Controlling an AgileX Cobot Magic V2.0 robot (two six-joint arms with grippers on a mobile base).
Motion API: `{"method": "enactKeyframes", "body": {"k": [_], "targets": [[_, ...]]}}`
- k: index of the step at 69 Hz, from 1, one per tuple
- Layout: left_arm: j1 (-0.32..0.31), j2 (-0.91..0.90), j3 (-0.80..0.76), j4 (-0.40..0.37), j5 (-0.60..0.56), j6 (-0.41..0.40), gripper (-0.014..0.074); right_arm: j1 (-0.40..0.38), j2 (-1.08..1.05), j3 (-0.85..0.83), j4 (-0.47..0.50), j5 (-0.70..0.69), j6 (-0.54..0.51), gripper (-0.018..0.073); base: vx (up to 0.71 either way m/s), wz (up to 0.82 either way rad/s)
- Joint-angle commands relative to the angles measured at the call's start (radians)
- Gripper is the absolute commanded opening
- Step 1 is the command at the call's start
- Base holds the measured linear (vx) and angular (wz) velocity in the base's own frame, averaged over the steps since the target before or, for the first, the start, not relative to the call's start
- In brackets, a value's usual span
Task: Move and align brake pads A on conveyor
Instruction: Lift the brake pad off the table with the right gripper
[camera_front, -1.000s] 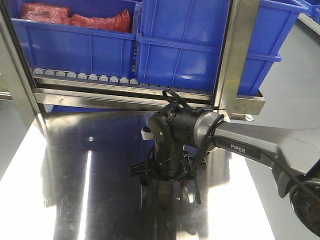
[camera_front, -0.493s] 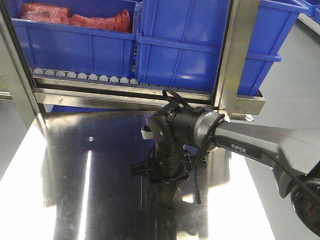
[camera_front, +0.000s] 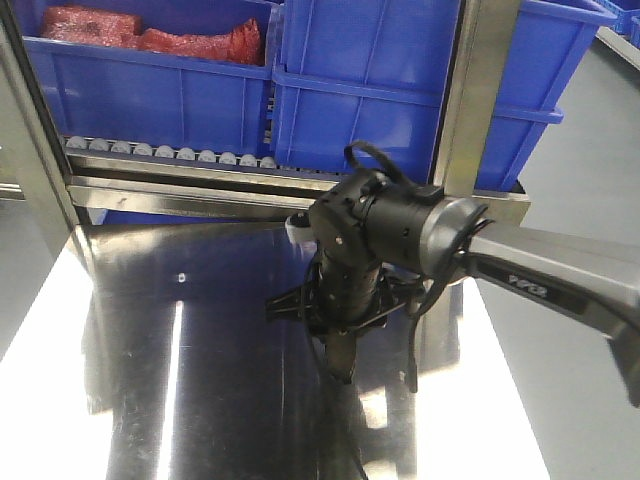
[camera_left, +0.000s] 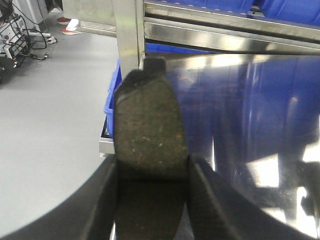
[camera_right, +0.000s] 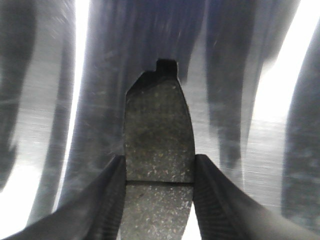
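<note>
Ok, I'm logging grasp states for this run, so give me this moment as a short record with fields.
left tool: shut on left-held pad
right tool: shut on right-held pad, over steel tabletop
conveyor: not in view
behind: blue bins on grey rollers

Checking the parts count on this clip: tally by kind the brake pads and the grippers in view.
brake pads: 2, one per wrist view
grippers: 2, the left gripper and the right gripper, each shut on a pad
Total: 4
</note>
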Motion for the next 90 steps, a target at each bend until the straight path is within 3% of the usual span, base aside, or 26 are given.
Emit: {"method": "enactKeyframes", "body": {"k": [1, 25, 44, 64, 90], "targets": [[-0.001, 0.016, -0.026, 0.005, -0.090, -0.002, -0.0006, -0.002, -0.110, -0.026, -0.049, -0.023, -0.016, -0.0011, 0.00, 0.00], [-0.001, 0.016, -0.026, 0.005, -0.090, -0.002, -0.0006, -0.014, -0.302, -0.020, -0.101, -0.026, -0.083, -0.0011, 0.00, 0.00], [-0.001, 0.016, -0.026, 0.005, -0.090, -0.002, -0.0006, -0.084, -0.417, 0.004, -0.098, -0.044, -0.142, -0.0011, 0.00, 0.00], [-0.001, 0.016, -0.026, 0.005, -0.090, -0.002, -0.0006, -0.219, -0.621, 0.245, -0.084, -0.154, -0.157, -0.0010, 0.00, 0.00], [-0.001, 0.016, -0.026, 0.005, -0.090, -0.002, -0.0006, -0.446, -0.992, 0.576, 0.009, -0.244, -0.322, -0.0007, 0.00, 0.00]]}}
